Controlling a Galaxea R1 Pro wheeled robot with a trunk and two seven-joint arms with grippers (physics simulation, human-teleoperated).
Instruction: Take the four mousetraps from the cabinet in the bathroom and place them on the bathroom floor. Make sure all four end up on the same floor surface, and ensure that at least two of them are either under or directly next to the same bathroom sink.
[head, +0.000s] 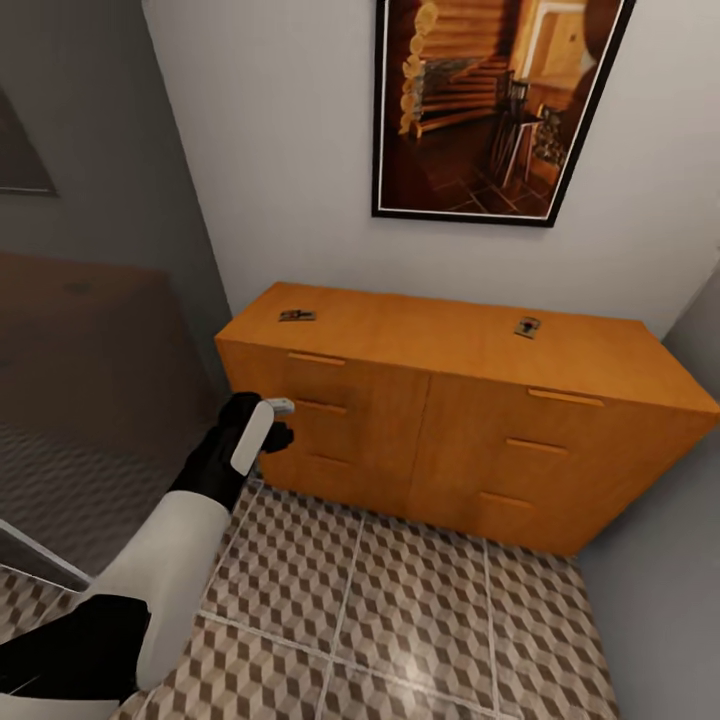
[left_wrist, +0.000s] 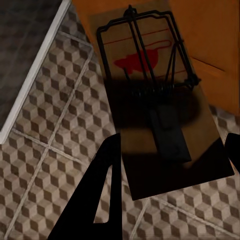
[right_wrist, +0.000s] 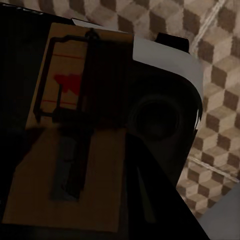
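Your left gripper (left_wrist: 167, 165) is clamped on a mousetrap (left_wrist: 160, 95) just in front of the cabinet (head: 450, 420), directly above the bathroom floor (head: 400, 600). Your right gripper (right_wrist: 75, 150) grips another. Two remain on the cabinet top.

Two mousetraps lie well apart on the cabinet (head: 470, 420), one (head: 296, 316) near its left end, the other (head: 527, 326) right of centre, with the bathroom floor (head: 420, 620) before it and a picture (head: 490, 105) on the wall behind.
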